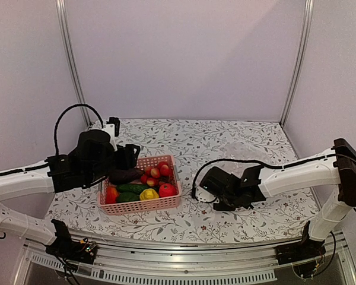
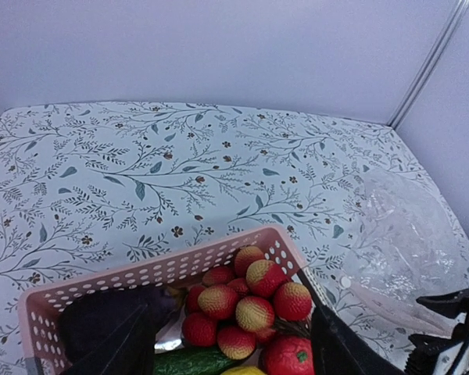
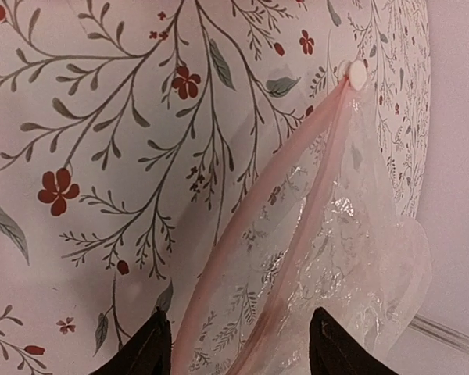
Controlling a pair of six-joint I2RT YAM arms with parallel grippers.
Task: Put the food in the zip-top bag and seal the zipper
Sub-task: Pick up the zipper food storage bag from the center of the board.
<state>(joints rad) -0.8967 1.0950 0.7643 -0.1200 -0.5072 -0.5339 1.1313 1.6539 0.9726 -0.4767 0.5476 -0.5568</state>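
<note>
The food lies in a pink lattice basket (image 1: 141, 205): red lychee-like fruits (image 2: 254, 301), a red tomato (image 2: 285, 355), a green cucumber (image 2: 191, 363), a yellow lemon (image 1: 148, 194) and a dark eggplant (image 2: 102, 316). My left gripper (image 2: 227, 351) is open well above the basket, holding nothing. The clear zip-top bag (image 2: 406, 242) lies flat on the table to the right of the basket. My right gripper (image 3: 238, 355) is open low over the bag's mouth. The pinkish zipper strips (image 3: 297, 234) run between its fingers (image 3: 144, 351).
The basket's far rim (image 2: 180, 266) is well below the left fingers. A white slider (image 3: 358, 74) sits at the end of the zipper. The flowered tablecloth (image 1: 190, 139) ends at the back and side walls. The right gripper (image 1: 216, 178) is to the right of the basket.
</note>
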